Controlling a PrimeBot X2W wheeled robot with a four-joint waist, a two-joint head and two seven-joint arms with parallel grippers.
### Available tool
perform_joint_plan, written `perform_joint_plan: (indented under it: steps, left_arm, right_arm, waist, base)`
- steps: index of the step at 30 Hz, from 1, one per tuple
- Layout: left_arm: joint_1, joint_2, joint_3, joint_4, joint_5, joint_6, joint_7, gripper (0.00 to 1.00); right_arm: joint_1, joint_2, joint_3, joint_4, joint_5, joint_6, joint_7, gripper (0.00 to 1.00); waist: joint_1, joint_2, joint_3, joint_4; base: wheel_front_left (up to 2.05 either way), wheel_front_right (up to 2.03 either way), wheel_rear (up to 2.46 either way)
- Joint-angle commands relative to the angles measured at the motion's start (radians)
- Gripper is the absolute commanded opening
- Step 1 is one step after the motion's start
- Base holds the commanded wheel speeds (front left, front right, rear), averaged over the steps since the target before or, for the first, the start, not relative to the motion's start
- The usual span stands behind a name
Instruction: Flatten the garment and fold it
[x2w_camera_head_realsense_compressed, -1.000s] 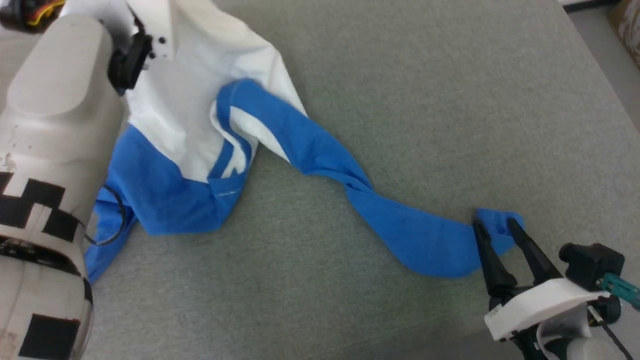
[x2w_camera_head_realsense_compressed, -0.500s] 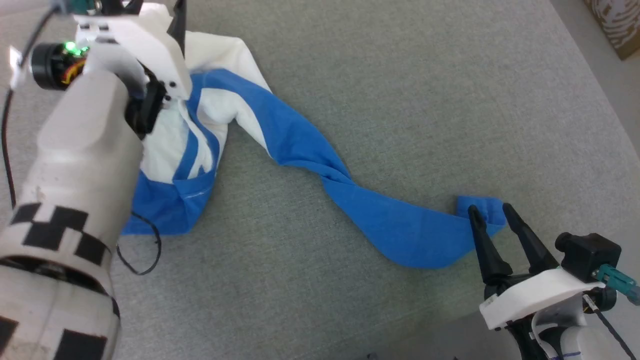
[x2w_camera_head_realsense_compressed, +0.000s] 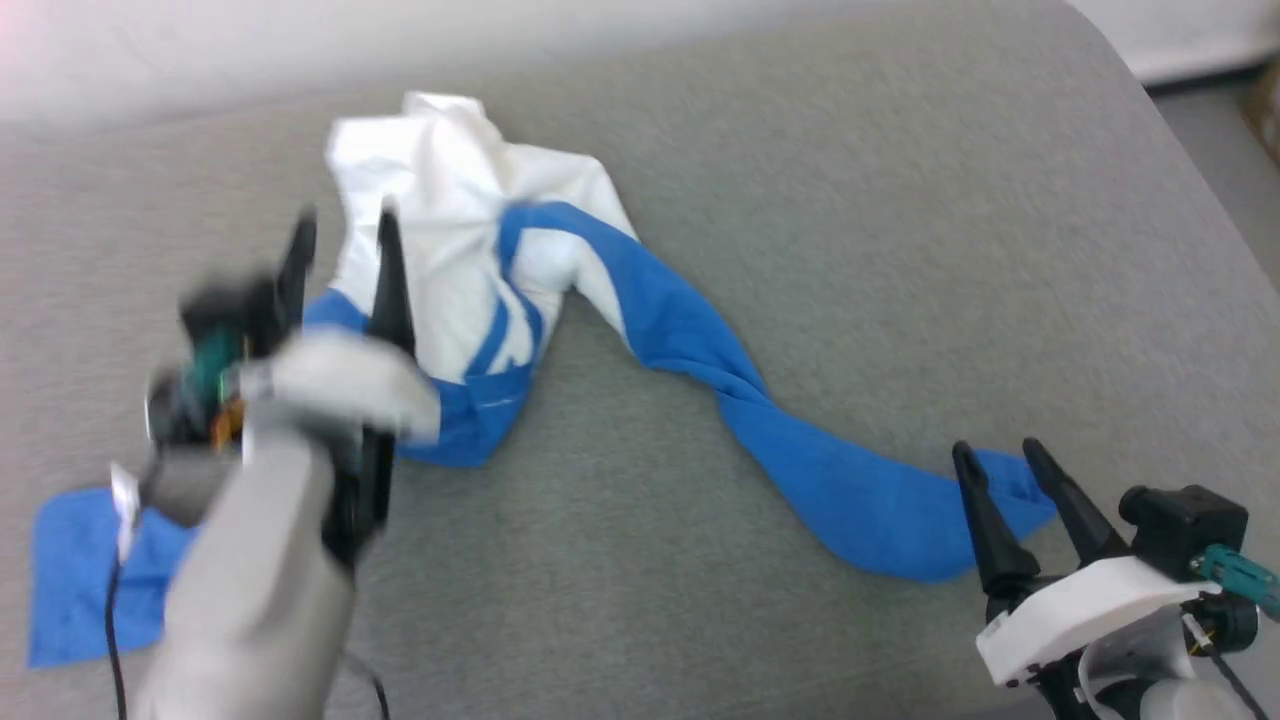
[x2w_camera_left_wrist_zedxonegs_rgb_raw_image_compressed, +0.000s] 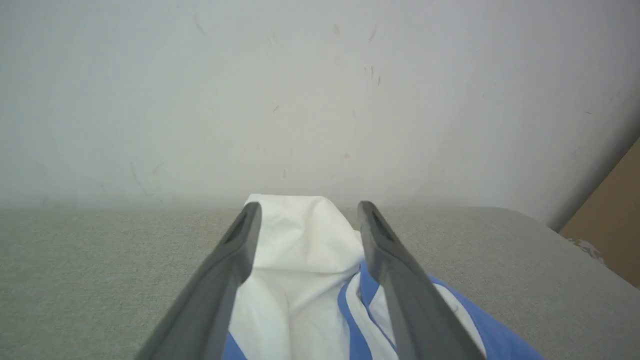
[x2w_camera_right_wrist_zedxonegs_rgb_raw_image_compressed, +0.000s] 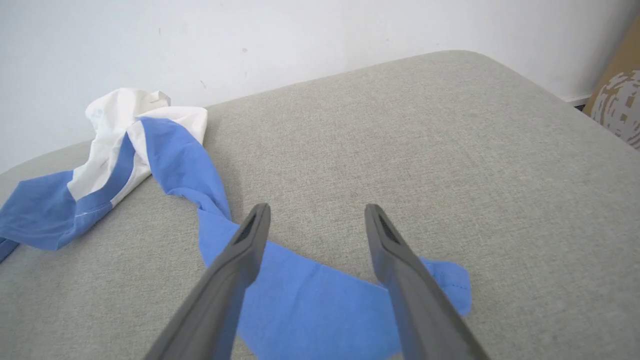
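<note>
The garment (x2w_camera_head_realsense_compressed: 470, 290) lies crumpled on the grey table, its white body bunched at the back left and one twisted blue sleeve (x2w_camera_head_realsense_compressed: 800, 450) stretching to the right front. Another blue sleeve end (x2w_camera_head_realsense_compressed: 70, 570) lies flat at the left. My left gripper (x2w_camera_head_realsense_compressed: 345, 230) hovers blurred over the white body, open, nothing between its fingers; in the left wrist view the white cloth (x2w_camera_left_wrist_zedxonegs_rgb_raw_image_compressed: 300, 240) shows between them. My right gripper (x2w_camera_head_realsense_compressed: 995, 455) stands open over the cuff (x2w_camera_right_wrist_zedxonegs_rgb_raw_image_compressed: 450, 285) of the stretched sleeve, not gripping it.
The grey padded table (x2w_camera_head_realsense_compressed: 900, 200) has a rounded far right corner, with a white wall (x2w_camera_right_wrist_zedxonegs_rgb_raw_image_compressed: 250, 30) behind it. A brown cardboard box (x2w_camera_right_wrist_zedxonegs_rgb_raw_image_compressed: 617, 95) stands off the right side. Bare cloth surface lies between the two arms.
My left gripper has opened, let go of the white body and pulled back toward the front left. The garment body has dropped into a heap. The head camera has shifted. The right gripper stays put.
</note>
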Motion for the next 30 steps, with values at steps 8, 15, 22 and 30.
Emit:
perform_joint_plan:
  steps: [8, 15, 22, 30]
  left_arm:
    - [0.386, -0.021, 0.134, -0.284, 0.079, 0.067, -0.005, 1.0]
    - [0.561, -0.057, 0.159, -0.405, 0.12, 0.09, -0.005, 1.0]
    - [0.58, -0.087, 0.146, -0.432, 0.141, 0.08, -0.005, 1.0]
    - [0.564, -0.11, 0.154, -0.426, 0.16, 0.058, -0.005, 1.0]
  right_arm:
    - [-0.028, 0.003, 0.027, 0.06, -0.025, -0.001, 0.111, 1.0]
    - [-0.122, -0.067, 0.067, 0.191, 0.003, -0.001, 0.333, 1.0]
    - [-0.227, -0.159, 0.101, 0.358, -0.006, -0.001, 0.482, 1.0]
    - [-0.264, -0.157, 0.174, 0.539, 0.056, -0.001, 0.641, 0.0]
  waist:
    - [0.0003, -0.0001, -0.099, 0.126]
    - [0.0003, -0.0001, -0.091, 0.192]
    - [0.0003, -0.0001, -0.066, 0.235]
    - [0.0003, -0.0001, -0.049, 0.239]
  base:
    - [0.0, 0.0, 0.0]
    - [0.0, 0.0, 0.0]
    - [0.0, 0.0, 0.0]
    - [0.0, 0.0, 0.0]
